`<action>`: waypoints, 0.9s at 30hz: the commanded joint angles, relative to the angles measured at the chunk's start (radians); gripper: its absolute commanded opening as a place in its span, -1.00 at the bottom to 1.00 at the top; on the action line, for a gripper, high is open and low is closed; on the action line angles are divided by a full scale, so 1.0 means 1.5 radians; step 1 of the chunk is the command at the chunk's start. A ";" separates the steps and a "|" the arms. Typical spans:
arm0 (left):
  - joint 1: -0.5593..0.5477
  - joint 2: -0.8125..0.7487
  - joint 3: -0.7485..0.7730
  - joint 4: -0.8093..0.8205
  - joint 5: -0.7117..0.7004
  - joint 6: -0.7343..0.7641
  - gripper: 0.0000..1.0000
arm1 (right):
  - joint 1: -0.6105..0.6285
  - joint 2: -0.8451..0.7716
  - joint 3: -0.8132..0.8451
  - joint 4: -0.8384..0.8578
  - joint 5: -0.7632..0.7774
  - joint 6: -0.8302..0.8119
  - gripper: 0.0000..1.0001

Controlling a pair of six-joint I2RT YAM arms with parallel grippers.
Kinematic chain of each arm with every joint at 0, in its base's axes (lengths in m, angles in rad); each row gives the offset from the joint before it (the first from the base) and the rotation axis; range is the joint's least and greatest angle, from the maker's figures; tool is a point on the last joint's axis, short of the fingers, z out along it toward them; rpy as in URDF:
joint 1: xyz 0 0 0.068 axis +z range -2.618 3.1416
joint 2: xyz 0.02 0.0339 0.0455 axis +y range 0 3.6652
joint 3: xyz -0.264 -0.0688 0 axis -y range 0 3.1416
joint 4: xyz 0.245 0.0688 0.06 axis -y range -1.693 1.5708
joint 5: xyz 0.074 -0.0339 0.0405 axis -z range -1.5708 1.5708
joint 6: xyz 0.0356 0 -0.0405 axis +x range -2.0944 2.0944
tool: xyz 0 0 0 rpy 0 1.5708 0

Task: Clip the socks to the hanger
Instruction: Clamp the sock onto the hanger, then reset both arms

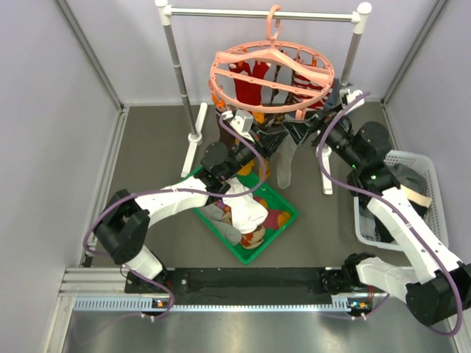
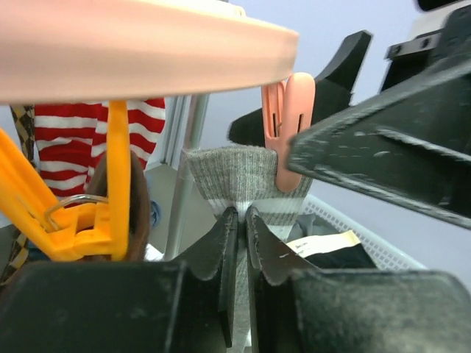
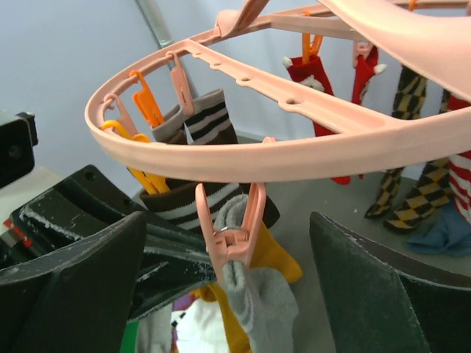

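The salmon-pink ring hanger (image 1: 272, 77) hangs from the rail with several socks clipped around it. My left gripper (image 2: 241, 218) is shut on the top of a grey sock (image 2: 237, 175) with white stripes, just under the ring's near edge (image 2: 147, 51). A pink clip (image 3: 234, 234) grips this grey sock (image 3: 274, 301), which hangs down below it (image 1: 285, 168). My right gripper (image 3: 235, 288) is open, its fingers (image 3: 77, 283) standing wide on either side of the clip without touching it. From above, both grippers, left (image 1: 266, 140) and right (image 1: 300, 132), meet under the ring's front.
A green tray (image 1: 288, 213) with loose socks lies below my left arm. A white basket (image 1: 434, 184) with garments stands at the right. The silver rail (image 1: 221, 12) and its posts (image 1: 180, 73) hold the hanger. A red-and-white striped sock (image 2: 66, 147) and orange clips (image 2: 110, 213) hang nearby.
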State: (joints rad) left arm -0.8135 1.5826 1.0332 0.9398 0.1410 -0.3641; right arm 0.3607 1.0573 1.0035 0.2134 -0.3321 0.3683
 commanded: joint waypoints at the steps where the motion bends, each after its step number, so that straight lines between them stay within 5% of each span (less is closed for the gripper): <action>1: 0.002 0.004 0.020 0.017 -0.013 0.000 -0.68 | 0.009 -0.067 0.038 -0.059 0.029 -0.063 0.82; 6: 0.004 -0.015 0.025 -0.012 -0.023 0.000 -0.38 | 0.009 -0.125 0.046 -0.132 0.097 -0.128 0.93; 11: 0.011 -0.034 0.026 -0.050 -0.047 0.007 -0.29 | 0.008 -0.177 0.023 -0.150 0.211 -0.181 0.96; 13: 0.014 -0.047 0.025 -0.067 -0.054 0.004 -0.07 | 0.008 -0.183 0.014 -0.149 0.249 -0.191 0.97; 17: 0.014 -0.078 0.034 -0.116 -0.044 0.003 0.35 | 0.008 -0.188 0.012 -0.162 0.245 -0.188 0.97; 27: 0.014 -0.211 0.055 -0.317 -0.051 0.002 0.98 | 0.008 -0.210 0.012 -0.206 0.224 -0.174 0.97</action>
State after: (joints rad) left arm -0.7948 1.3628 1.0523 0.6067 0.0917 -0.3664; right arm 0.3626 0.7746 1.0138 -0.0788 -0.0032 0.1074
